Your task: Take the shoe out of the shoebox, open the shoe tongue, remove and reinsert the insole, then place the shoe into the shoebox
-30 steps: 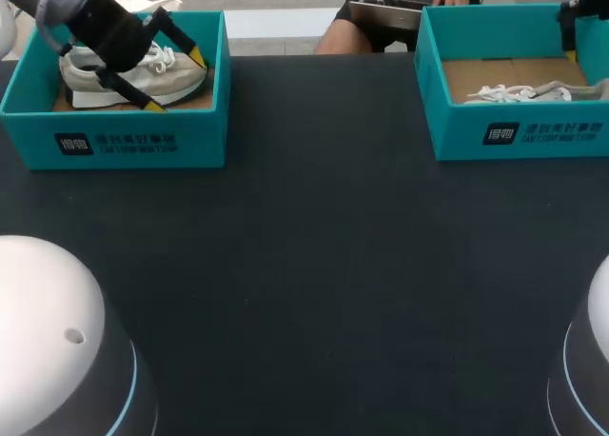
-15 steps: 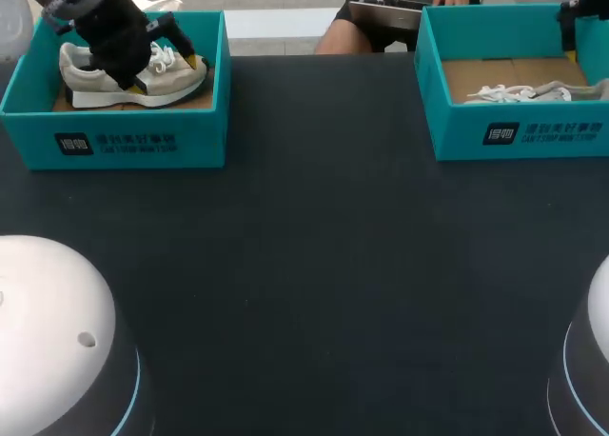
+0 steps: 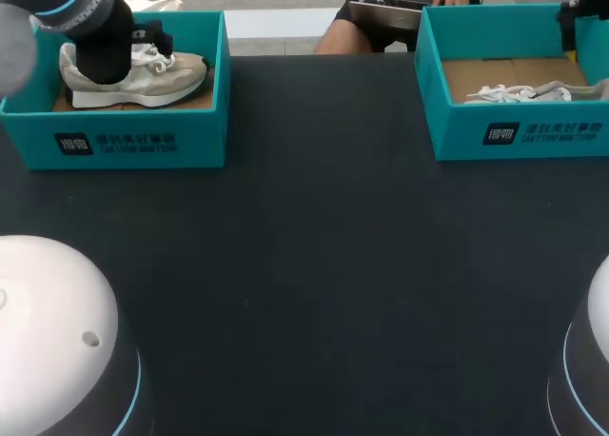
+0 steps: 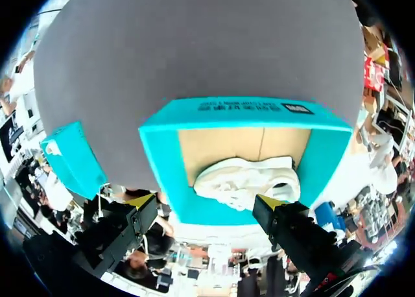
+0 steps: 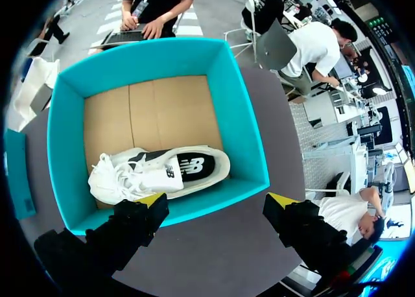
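A white shoe (image 3: 143, 72) lies in the teal shoebox (image 3: 124, 139) at the back left. My left arm (image 3: 81, 17) hangs over its heel end and hides the gripper in the head view. In the left wrist view my left gripper (image 4: 205, 202) is open above the box, with the shoe (image 4: 246, 180) ahead of it, nearer one finger. A second white shoe (image 5: 162, 174) lies upright in the back-right shoebox (image 5: 249, 141). My right gripper (image 5: 217, 199) stands open above that box's near wall, empty.
The right shoebox (image 3: 519, 131) with its shoe (image 3: 523, 93) sits at the table's back right, with a bit of my right arm (image 3: 571, 17) at its far corner. The dark table (image 3: 324, 265) stretches between and in front of the two boxes.
My left arm has swung back and left over the shoe; its yellow fingertips, seen earlier in the head view, are now hidden behind the arm. The right side has not moved.
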`<state>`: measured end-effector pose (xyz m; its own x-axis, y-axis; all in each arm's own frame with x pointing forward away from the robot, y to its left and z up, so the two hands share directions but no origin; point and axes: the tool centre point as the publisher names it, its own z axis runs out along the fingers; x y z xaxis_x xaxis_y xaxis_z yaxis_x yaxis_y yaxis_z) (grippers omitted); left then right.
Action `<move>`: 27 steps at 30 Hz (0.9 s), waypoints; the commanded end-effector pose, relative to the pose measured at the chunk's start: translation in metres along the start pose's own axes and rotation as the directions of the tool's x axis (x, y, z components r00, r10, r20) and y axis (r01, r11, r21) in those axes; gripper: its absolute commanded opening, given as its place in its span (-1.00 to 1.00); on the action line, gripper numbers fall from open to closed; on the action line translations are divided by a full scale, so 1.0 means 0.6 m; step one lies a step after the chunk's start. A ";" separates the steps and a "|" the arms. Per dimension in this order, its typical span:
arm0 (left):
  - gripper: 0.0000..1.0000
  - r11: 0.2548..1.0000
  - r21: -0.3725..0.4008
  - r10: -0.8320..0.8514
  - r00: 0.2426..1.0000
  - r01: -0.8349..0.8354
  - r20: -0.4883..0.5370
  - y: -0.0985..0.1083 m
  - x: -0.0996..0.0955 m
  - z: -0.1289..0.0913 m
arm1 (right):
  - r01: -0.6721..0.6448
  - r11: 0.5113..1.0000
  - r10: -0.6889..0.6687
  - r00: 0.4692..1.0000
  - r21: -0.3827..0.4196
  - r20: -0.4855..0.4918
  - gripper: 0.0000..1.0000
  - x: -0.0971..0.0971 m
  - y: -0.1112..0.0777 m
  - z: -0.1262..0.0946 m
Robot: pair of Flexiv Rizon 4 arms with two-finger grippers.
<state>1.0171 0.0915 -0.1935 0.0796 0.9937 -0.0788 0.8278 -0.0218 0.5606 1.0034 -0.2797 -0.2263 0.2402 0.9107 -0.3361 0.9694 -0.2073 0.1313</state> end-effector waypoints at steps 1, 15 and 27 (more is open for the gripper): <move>1.00 0.995 -0.028 0.096 0.987 -0.100 -0.127 0.041 0.039 0.038 | 0.000 1.000 0.000 1.000 -0.001 -0.001 1.00 -0.001 -0.001 0.000; 1.00 0.996 0.071 0.070 0.952 -0.051 -0.298 0.098 0.217 0.096 | 0.000 1.000 0.000 1.000 -0.001 -0.001 1.00 -0.001 -0.001 0.000; 1.00 0.985 0.174 0.061 0.923 0.007 -0.380 0.112 0.322 0.147 | 0.000 1.000 0.000 1.000 -0.001 -0.001 1.00 -0.001 -0.001 0.000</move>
<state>1.1192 0.2637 -0.2370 -0.0936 0.9538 0.2853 0.8981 -0.0428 0.4377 1.0035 -0.2797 -0.2263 0.2401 0.9107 -0.3361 0.9694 -0.2072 0.1314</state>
